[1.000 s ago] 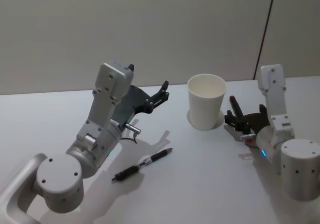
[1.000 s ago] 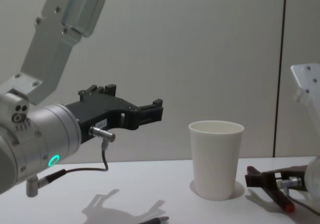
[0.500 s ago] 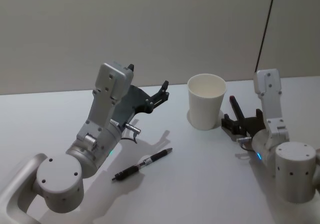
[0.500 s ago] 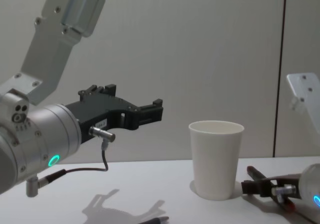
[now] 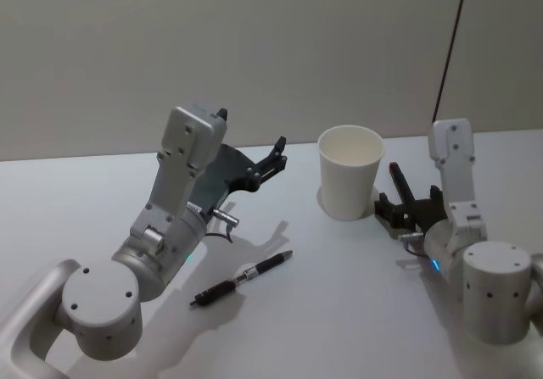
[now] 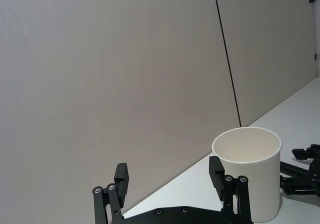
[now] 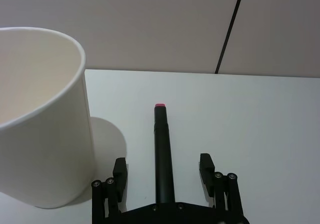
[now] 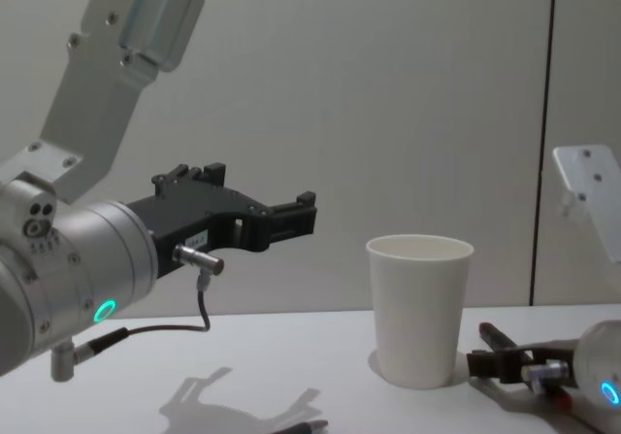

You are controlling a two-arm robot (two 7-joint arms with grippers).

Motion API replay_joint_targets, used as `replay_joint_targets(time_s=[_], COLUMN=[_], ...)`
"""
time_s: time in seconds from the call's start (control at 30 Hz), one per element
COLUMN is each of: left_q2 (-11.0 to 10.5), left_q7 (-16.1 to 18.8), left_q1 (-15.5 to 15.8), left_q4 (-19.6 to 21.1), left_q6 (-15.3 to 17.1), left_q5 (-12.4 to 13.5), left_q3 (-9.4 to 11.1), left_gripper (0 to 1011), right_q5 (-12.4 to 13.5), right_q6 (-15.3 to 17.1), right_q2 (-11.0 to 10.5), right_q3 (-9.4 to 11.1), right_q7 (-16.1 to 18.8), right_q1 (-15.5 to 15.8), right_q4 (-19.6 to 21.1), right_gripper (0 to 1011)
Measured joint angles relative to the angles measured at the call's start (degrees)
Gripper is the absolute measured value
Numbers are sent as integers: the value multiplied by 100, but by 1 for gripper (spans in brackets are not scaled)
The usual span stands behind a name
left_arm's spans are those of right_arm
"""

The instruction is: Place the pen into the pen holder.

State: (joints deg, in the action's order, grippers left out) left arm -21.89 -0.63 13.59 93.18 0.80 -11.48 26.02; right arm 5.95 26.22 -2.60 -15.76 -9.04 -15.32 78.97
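Zero pens are in the pen holder (image 5: 349, 175) yet: the right gripper (image 7: 162, 160) has its jaws wide astride the red-tipped pen (image 7: 161, 129) on the counter (image 7: 260, 124), while the left gripper (image 6: 168, 166) hangs raised, jaws wide.

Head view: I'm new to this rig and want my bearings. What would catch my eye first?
The plain white paper cup stands upright in the middle of the white table. Beside it on the right, the right gripper sits low, open fingers either side of a black red-tipped pen. The left gripper hangs open in the air left of the cup, a second black pen lying on the table nearer the robot.
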Motion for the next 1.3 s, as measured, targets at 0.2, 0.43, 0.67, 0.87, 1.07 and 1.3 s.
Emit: replay_joint_targets(time_s=[0.2,0.43,0.67,0.87,1.07,1.3], left_q2=[0,0,0,0,0,0], left_q7=[0,0,0,0,0,0], left_q1=[0,0,0,0,0,0], left_q4=[0,0,0,0,0,0], left_q6=[0,0,0,0,0,0], left_q5=[0,0,0,0,0,0], left_q3=[0,0,0,0,0,0], left_gripper=[1001,1001,1001,1001,1001,1001], right_q5=[1,-1,-3,-1,14,97], right_q6=[-7,-8,-10,-15,-24,-54], right_q2=[15,20,24,28,36,49], right_q3=[-2,-1,1,9,25,57], right_q7=[-3,-9,-10,-10,-13,-56], right_q1=[-4,-4,-4,1,7,21], right_q4=[-15,-27,-32,-31,-28,-20], right_gripper=[789,674,621,566,519,473])
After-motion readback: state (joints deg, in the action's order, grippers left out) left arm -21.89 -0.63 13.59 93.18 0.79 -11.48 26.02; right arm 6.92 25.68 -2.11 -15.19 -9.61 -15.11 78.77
